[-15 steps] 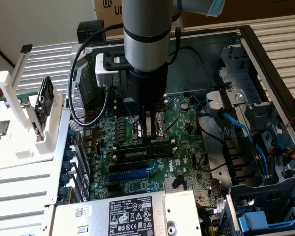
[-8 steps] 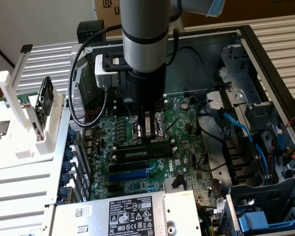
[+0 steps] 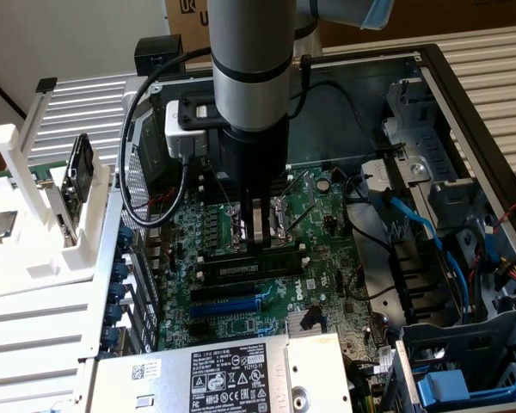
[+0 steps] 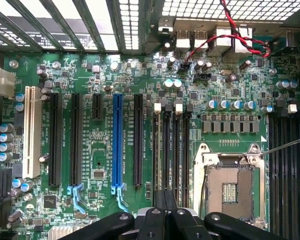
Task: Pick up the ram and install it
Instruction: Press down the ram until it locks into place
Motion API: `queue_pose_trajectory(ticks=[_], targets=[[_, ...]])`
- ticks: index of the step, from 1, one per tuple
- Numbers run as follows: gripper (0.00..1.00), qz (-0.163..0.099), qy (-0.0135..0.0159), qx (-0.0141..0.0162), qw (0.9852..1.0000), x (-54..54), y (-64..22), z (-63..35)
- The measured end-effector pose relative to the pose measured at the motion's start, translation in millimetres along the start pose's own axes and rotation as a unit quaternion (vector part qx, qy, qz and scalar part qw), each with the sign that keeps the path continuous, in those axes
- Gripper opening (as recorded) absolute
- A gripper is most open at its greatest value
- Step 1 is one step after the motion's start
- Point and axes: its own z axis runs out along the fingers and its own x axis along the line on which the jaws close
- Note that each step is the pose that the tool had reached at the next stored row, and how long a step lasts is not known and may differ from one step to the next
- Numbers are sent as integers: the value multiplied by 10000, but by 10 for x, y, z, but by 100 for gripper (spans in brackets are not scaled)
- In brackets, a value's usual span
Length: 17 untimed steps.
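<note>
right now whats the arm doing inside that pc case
The robot arm reaches into the open computer case, over the green motherboard. Its gripper is shut, with the fingertips down on the ram, a long dark stick lying along a black slot beside the empty processor socket. In the exterior view the ram looks seated or nearly seated.

- A white slatted table [image 3: 490, 60] carries everything.
- An open computer case [image 3: 464, 95] lies flat on it, its green circuit board [image 3: 327, 232] facing up.
- Just beside the case, at the exterior view's left, a white plastic rack [image 3: 34, 224] stands on the table.
- Cardboard boxes [image 3: 430, 17] sit at the far edge.
</note>
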Motion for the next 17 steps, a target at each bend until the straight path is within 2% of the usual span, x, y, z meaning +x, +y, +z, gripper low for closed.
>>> queue_pose_trajectory(ticks=[17], targets=[[10,0,12,7,10000,7,-2,50]])
